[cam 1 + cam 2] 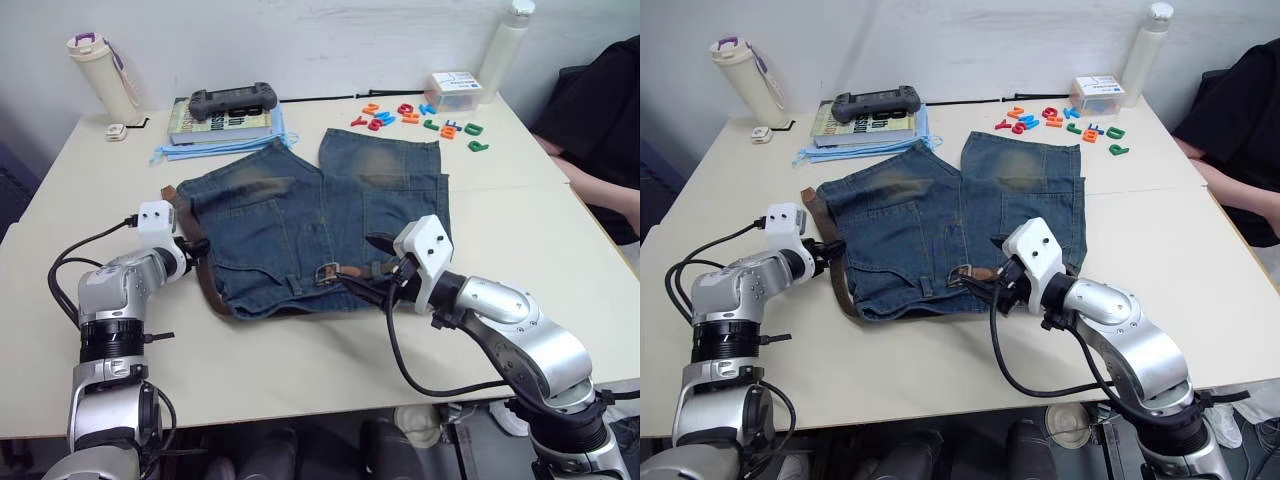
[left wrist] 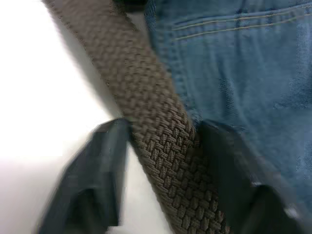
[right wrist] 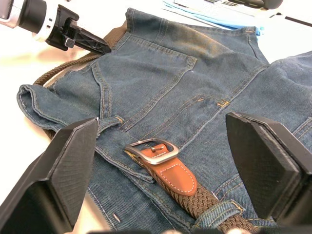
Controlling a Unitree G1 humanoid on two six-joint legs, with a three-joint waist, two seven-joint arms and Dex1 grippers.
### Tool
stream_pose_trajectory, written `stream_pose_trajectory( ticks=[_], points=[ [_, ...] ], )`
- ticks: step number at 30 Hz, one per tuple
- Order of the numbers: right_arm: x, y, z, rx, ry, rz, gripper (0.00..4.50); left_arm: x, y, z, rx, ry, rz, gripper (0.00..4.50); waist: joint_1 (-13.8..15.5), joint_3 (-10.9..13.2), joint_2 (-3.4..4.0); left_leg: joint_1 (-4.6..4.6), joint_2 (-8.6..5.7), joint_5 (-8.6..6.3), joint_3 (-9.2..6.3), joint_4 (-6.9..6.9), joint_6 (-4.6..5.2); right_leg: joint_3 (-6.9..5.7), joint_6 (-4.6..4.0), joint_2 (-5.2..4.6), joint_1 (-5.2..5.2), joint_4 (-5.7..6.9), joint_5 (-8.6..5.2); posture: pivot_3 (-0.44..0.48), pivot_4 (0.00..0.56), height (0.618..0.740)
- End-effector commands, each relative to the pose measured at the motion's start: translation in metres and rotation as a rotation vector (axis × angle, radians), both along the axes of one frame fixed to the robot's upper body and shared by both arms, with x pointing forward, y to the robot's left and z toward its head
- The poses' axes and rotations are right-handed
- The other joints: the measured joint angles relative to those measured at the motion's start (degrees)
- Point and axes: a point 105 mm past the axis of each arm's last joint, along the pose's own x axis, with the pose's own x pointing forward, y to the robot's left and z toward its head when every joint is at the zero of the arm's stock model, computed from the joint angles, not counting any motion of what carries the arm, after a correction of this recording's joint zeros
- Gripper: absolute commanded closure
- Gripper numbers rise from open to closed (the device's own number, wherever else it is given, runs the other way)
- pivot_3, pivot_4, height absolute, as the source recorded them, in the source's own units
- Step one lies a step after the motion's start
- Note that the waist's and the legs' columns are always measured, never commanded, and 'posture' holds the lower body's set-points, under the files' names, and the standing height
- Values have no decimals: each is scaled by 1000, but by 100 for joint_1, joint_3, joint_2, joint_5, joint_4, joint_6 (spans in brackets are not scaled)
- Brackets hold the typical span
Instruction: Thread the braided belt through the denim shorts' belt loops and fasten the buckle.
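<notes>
Right wrist view, right tool (image 3: 161, 161) spread above buckle (image 3: 152, 151)

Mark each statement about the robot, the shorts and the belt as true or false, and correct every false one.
1. The right gripper is open, its fingers on either side of the buckle. True.
2. The buckle is already fastened. False: its frame lies empty on the denim shorts, with no strap through it.
3. The left gripper's fingers straddle the braided belt at the edge of the shorts. True.
4. The game controller rests on the shorts. False: it sits on the book behind them.
5. The coloured magnet letters lie on the table beyond the shorts. True.
</notes>
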Motion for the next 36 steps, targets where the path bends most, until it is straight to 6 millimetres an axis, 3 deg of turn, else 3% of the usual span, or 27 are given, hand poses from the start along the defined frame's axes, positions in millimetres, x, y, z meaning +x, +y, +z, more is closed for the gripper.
stream_pose_trajectory(
  ticks=[1,3,6,9,12,19,23,26,30,36],
  points=[
    [-3,2,15,19,-71,8,0,-10,10,-19,-104,64,110,3995,0,0,0,-1,0,-1,0,0,1,0,0,0,0,-3,0,0,150,738],
    [-2,1,15,19,-73,6,0,-8,10,-7,-190,-12,156,4423,2,2,-3,-1,0,-1,2,1,2,1,0,0,0,-4,0,0,150,738],
    [-1,1,15,18,-74,5,0,-6,6,11,-261,-119,184,4423,9,5,-9,-8,5,-2,0,3,-1,-1,0,5,-5,-6,1,0,150,738],
    [1,0,16,14,-78,3,0,-7,-3,43,-225,-339,157,4423,11,12,-20,-13,7,-3,0,2,-2,-2,0,7,-10,-7,1,0,150,738],
    [2,-1,17,14,-82,1,0,-18,-18,79,-99,-582,54,4423,12,24,-41,-24,6,-6,2,3,0,-1,0,7,-16,-15,1,0,150,738],
    [5,-2,19,17,-85,-5,0,-42,-58,108,11,-784,-253,4423,21,29,-49,-69,23,-10,-2,12,-7,-12,-12,22,-46,-35,8,0,150,738],
    [10,-4,24,112,-4,-14,0,-60,-98,106,49,-772,-599,4423,9,31,-45,-71,35,-11,0,14,-7,-7,-18,40,-46,-40,15,0,150,738],
    [15,2,29,320,241,39,0,-78,-121,93,38,-705,-890,4423,-6,41,-28,-71,44,-12,-1,12,-10,2,-29,52,-45,-43,22,0,150,738],
    [9,25,31,496,521,199,0,-84,-125,83,-58,-592,-1096,4423,-59,54,-6,-72,59,-11,-10,6,-15,2,-41,62,-46,-47,25,0,150,738],
    [15,46,41,700,722,308,0,-87,-131,80,-191,-484,-1257,4423,-154,78,33,-78,59,-10,-13,6,-20,-1,-45,62,-56,-38,22,0,150,738]
  ],
)
